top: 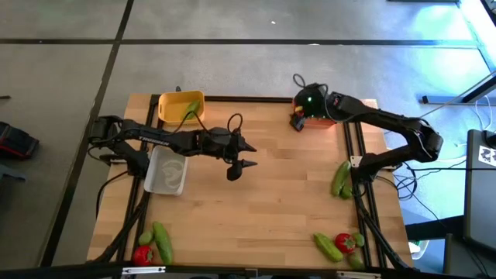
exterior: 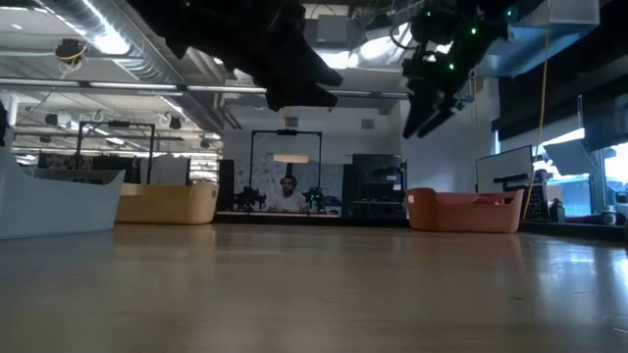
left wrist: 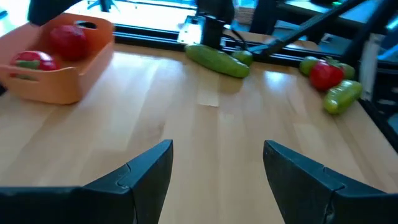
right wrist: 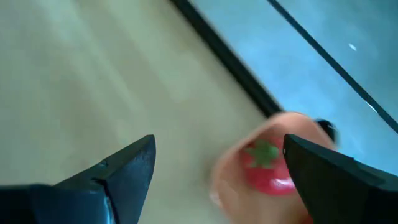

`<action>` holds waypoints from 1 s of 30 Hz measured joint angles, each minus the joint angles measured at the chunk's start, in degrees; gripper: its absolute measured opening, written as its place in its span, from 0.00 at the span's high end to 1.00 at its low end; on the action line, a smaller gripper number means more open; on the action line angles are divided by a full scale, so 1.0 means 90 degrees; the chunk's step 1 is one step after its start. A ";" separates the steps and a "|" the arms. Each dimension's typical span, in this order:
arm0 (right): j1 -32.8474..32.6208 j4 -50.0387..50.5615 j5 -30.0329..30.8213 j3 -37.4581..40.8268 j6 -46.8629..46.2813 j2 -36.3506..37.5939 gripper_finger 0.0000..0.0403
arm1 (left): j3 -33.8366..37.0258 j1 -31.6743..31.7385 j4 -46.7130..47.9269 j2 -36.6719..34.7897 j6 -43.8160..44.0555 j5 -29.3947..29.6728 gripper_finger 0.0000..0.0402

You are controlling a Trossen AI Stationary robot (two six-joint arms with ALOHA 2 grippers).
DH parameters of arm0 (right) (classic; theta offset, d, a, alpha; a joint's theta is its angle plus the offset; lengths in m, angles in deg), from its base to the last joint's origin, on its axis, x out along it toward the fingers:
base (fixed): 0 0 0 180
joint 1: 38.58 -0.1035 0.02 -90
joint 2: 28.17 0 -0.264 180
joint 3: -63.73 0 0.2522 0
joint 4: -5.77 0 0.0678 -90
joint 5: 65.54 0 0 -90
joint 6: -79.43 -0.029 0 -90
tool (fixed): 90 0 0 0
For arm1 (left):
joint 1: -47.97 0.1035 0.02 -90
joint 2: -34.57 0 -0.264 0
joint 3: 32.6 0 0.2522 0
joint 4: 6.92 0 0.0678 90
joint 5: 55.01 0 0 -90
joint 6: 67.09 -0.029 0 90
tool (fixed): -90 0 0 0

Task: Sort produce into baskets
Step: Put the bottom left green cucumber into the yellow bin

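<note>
Produce lies in three groups in the high view: a red tomato (top: pixel 142 255) with green pieces at the lower left, a second tomato (top: pixel 345 243) with green cucumbers at the lower right, and one cucumber pair (top: pixel 340 179) at the right edge of the wooden surface (top: pixel 271 201). The yellow basket (top: pixel 180 107) sits at upper left with a green piece inside, the orange basket (top: pixel 319 118) at upper right, and the whitish tray (top: pixel 167 170) left of centre. The left gripper (top: pixel 239 166) hovers near the middle, its fingers parted and holding nothing; the right gripper (top: pixel 298 122) hangs at the orange basket's left edge.

In the low view, both arms hang above the bare surface, with the orange basket at right and the yellow one at left.

The left wrist view shows two tomatoes (left wrist: pixel 53 48) inside the orange basket at upper left.

The right wrist view shows spread, empty fingers (right wrist: pixel 118 174) above a tomato (right wrist: pixel 268 168) in the orange basket.
</note>
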 joint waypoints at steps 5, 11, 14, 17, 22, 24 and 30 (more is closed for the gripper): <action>-0.0770 -0.0049 -0.0167 0.0000 -0.0087 -0.0009 0.16 | 0.0000 -0.0240 0.0002 0.0000 -0.0334 -0.0002 0.39; -0.1563 -0.0177 -0.0171 0.0002 -0.0087 -0.0019 0.16 | 0.0000 -0.0264 0.0002 0.0000 -0.0305 -0.0004 0.39; -0.1883 -0.0338 -0.0169 0.0002 -0.0101 -0.0019 0.16 | 0.0000 -0.0409 0.0003 -0.0001 -0.0309 -0.0049 0.39; -0.2134 -0.0397 -0.0171 0.0002 -0.0090 -0.0019 0.16 | -0.0009 -0.0698 0.0169 -0.0061 -0.0448 -0.0093 0.39; -0.2313 -0.0408 -0.0169 0.0005 -0.0087 -0.0019 0.16 | -0.0283 -0.1197 0.1484 -0.0312 -0.0392 0.0084 0.39; -0.2348 -0.0455 -0.0169 0.0005 -0.0113 -0.0021 0.16 | -0.0467 -0.1389 0.2217 -0.0413 -0.0162 0.0239 0.39; -0.2348 -0.0728 -0.0171 0.0005 -0.0157 -0.0024 0.16 | -0.1020 -0.1894 0.4186 -0.0573 0.0276 0.0311 0.39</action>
